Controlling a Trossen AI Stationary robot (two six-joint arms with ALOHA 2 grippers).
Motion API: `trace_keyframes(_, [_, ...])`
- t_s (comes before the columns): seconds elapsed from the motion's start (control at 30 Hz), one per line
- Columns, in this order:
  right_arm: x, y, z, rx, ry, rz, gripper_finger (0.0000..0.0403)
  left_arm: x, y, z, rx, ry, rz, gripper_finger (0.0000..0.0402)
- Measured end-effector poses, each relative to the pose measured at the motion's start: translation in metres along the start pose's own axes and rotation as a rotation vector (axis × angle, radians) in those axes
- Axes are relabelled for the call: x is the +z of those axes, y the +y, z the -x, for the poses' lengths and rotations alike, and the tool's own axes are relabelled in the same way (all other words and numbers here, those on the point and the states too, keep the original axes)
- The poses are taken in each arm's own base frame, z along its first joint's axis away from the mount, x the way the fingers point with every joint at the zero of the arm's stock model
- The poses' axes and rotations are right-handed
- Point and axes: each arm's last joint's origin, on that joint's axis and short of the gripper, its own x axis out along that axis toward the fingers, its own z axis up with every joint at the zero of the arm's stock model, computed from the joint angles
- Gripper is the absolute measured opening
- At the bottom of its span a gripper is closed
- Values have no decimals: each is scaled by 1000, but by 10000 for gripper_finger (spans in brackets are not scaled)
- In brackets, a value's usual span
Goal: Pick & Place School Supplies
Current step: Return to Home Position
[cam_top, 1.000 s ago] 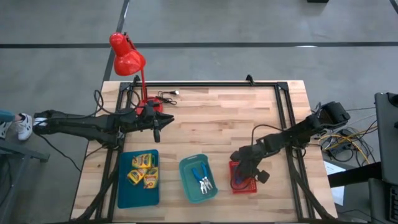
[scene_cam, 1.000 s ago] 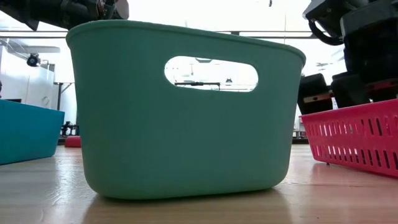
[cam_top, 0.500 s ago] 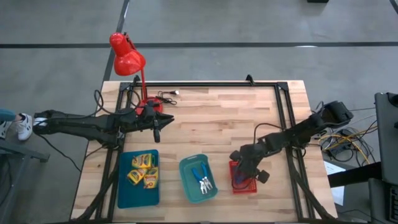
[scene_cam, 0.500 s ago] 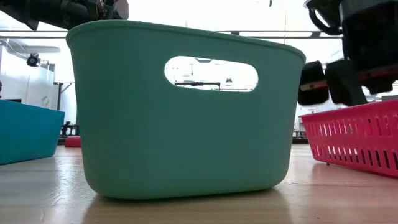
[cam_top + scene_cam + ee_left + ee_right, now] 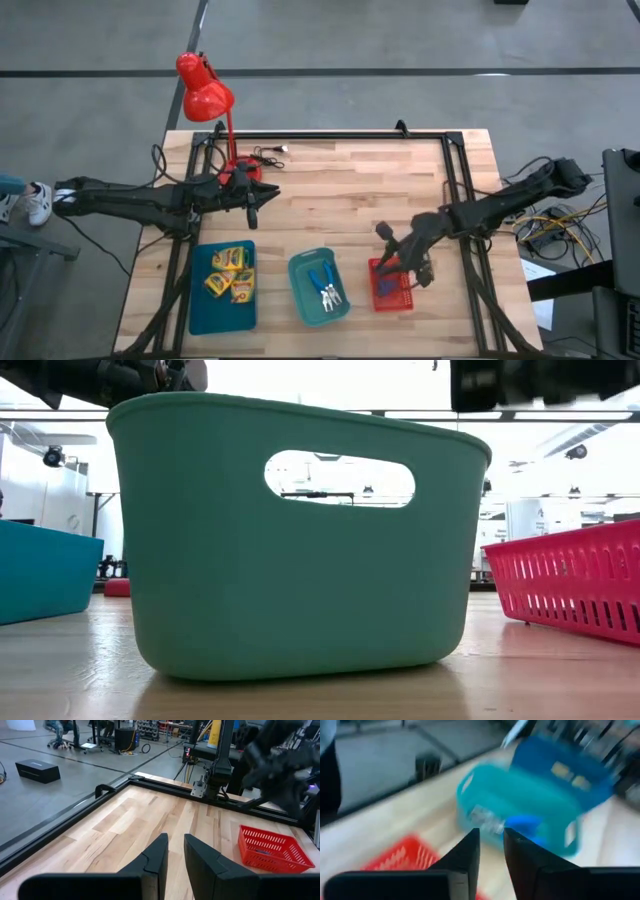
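**Inspector:** State of the right gripper (image 5: 491, 836)?

**Assessor:** It hangs above the red basket (image 5: 272, 852), over the edge nearest the table's middle. It is clear of the rim and tilted toward the teal bin (image 5: 300, 560). Its wrist view shows the two fingers drawn together with only a thin slit between them and nothing caught there.

**Inspector:** And the left gripper (image 5: 175, 837)?

**Assessor:** Over bare table (image 5: 340, 190), just beside the base of the red desk lamp (image 5: 204, 92) and well apart from all three containers. Its fingers are likewise pressed close and hold nothing.

**Inspector:** Location of the supplies?

**Assessor:** All are in containers. The yellow-green crayon boxes (image 5: 230, 272) lie clustered in the blue tray (image 5: 222, 316), at the left of the row. The blue-handled pliers (image 5: 326, 287) lie in the teal bin, in the middle of the row. In the red basket, at the right, small purple blocks (image 5: 385, 290) show against the floor. They are too small to count.

**Inspector:** Arrangement of the containers?

**Assessor:** They stand in a row along the table edge at the bottom of the high view, each apart from the next. The low view shows the teal bin upright with its handle slot facing the camera. The blue tray is to one side of it and the red basket to the other, with open wood between them
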Motion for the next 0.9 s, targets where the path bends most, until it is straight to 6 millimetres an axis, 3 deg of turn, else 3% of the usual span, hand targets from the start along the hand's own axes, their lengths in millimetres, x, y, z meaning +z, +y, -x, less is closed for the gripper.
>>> trace_keyframes(0.17, [24, -5, 17, -75, -208, -1, 47, 0, 0, 0, 0, 2, -1, 67])
trace_keyframes(0.33, [36, -15, 31, -132, -355, -137, 16, -1, 0, 0, 1, 5, -1, 67])
trace_keyframes(0.73, [23, -54, 63, -184, -393, -136, 8, -1, 0, 0, 3, 13, -3, 67])
trace_keyframes(0.9, [8, -64, 83, -204, -329, -237, 8, -1, 0, 0, 2, 13, -4, 67])
